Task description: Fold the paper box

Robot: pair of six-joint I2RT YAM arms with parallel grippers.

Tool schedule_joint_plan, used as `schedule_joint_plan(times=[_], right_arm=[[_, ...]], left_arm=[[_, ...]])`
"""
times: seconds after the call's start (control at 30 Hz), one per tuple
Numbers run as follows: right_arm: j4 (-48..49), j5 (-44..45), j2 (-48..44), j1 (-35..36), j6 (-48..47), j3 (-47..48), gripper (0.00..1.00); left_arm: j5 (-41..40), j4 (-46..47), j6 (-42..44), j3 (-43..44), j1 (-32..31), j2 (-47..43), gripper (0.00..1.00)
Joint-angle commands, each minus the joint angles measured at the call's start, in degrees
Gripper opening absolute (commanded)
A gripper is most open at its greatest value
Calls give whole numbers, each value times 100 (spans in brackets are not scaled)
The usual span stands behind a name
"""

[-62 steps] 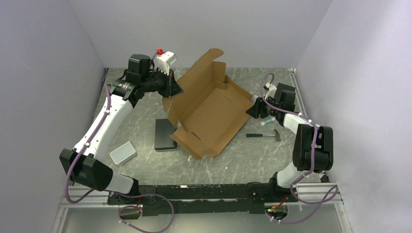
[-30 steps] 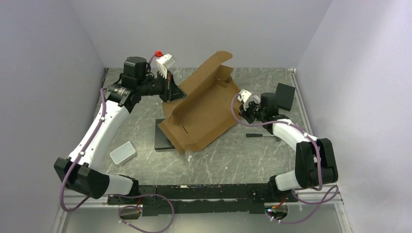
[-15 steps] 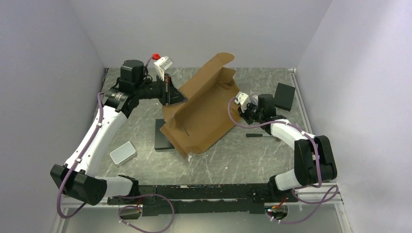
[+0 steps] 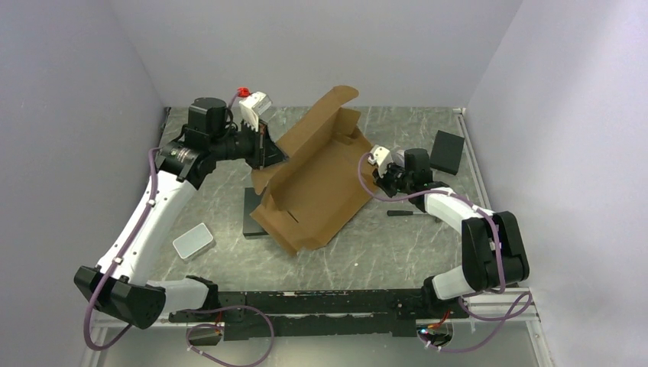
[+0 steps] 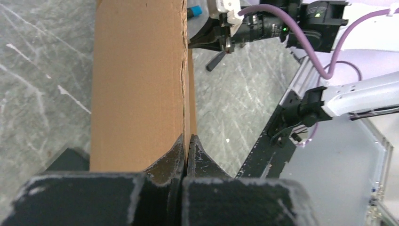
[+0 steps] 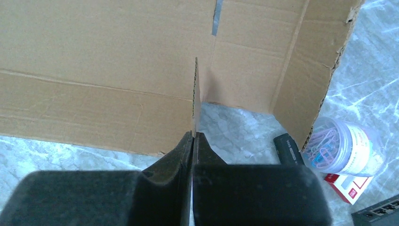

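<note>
The paper box is a brown cardboard sheet held tilted in the middle of the table, its lid flap raised at the back. My left gripper is shut on its upper left edge; in the left wrist view the jaws pinch the cardboard edge. My right gripper is shut on a thin side flap at the box's right; in the right wrist view the jaws clamp that flap edge-on, with the box panels behind it.
A black block lies partly under the box's near left corner. A grey tin sits near the left. Another black block is at the back right. A hammer and a jar of paper clips lie by the right arm.
The right arm has swung inward to the left, and the box has shifted left and tipped steeper. The left gripper has moved a little toward the near side with the box's edge.
</note>
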Motion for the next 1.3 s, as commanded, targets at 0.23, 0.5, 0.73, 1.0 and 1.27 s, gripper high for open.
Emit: schedule_joint_plan(times=[0.23, 0.5, 0.73, 1.0, 1.27], right_arm=[[-412, -499, 322, -16, 507, 462, 17], [-1242, -1890, -265, -502, 6, 734, 48], [-1322, -2791, -1347, -909, -201, 923, 86], [42, -3477, -658, -925, 1743, 2135, 94], [636, -3627, 20, -715, 2146, 2535, 89]], left_arm=[[-1236, -113, 1218, 219, -257, 6, 0], [-1026, 14, 1679, 253, -271, 31, 0], [-789, 13, 1739, 313, -319, 114, 0], [-577, -49, 1623, 489, -363, 88, 0], [-297, -35, 1516, 485, -372, 27, 0]])
